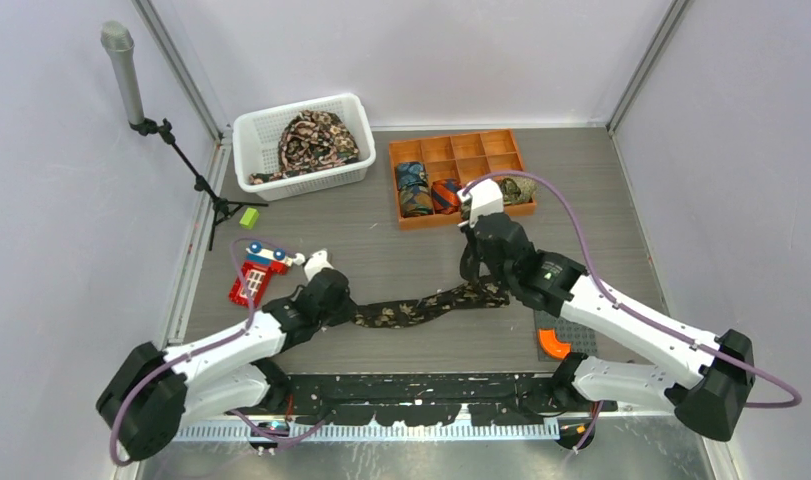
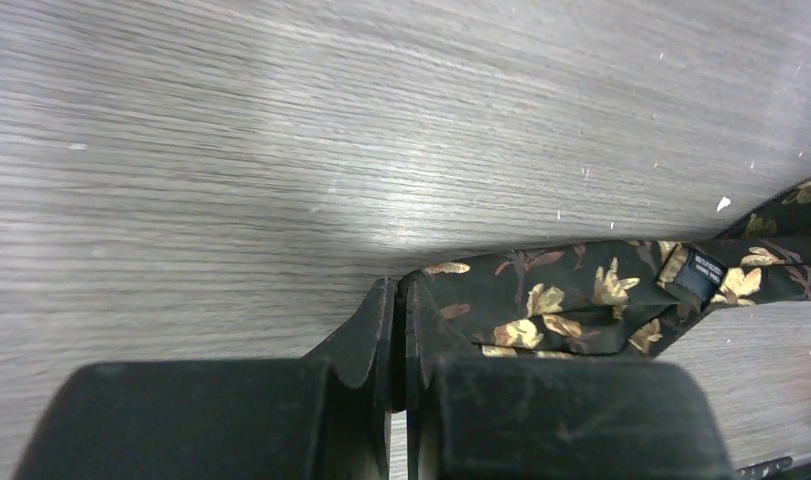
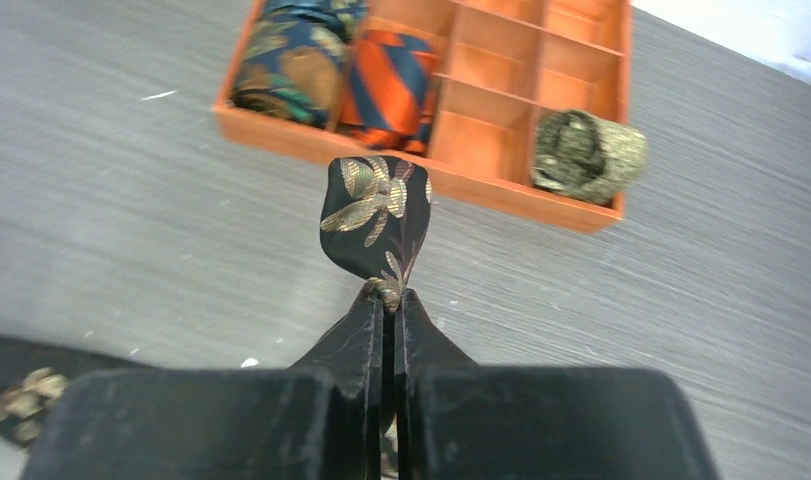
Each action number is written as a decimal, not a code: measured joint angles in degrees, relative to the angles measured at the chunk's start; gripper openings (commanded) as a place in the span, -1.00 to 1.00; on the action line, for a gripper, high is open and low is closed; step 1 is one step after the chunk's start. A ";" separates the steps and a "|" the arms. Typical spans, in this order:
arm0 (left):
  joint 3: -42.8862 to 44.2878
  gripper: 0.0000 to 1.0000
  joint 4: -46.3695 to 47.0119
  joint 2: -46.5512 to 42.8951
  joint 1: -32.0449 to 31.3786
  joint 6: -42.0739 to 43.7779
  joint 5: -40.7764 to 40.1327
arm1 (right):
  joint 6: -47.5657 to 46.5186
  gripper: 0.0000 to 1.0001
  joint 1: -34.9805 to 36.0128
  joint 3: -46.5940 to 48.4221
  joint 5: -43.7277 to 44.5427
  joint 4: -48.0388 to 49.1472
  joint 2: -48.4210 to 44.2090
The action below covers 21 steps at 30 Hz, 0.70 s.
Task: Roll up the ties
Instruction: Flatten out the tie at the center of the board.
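Note:
A black tie with tan floral print (image 1: pixel 421 308) lies stretched across the table between my two grippers. My left gripper (image 1: pixel 333 297) is shut on its left end; in the left wrist view the jaws (image 2: pixel 401 290) pinch the fabric edge and the tie (image 2: pixel 581 300) runs off to the right. My right gripper (image 1: pixel 478 262) is shut on the tie's other end; in the right wrist view (image 3: pixel 389 295) the end (image 3: pixel 376 215) sticks up past the fingertips. Four rolled ties (image 1: pixel 431 190) sit in the orange tray (image 1: pixel 461 150).
A white basket (image 1: pixel 251 140) with a heap of dark printed ties (image 1: pixel 316 140) stands at the back left. A microphone stand (image 1: pixel 171 140), a green block (image 1: pixel 248 216) and a red device (image 1: pixel 253 275) are at the left. An orange object (image 1: pixel 554 344) lies near the right arm.

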 measured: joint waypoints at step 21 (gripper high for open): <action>3.91 -1.00 -27.12 -27.30 4.94 5.29 -18.49 | 0.66 -1.00 -40.46 -10.78 -0.57 13.79 -6.54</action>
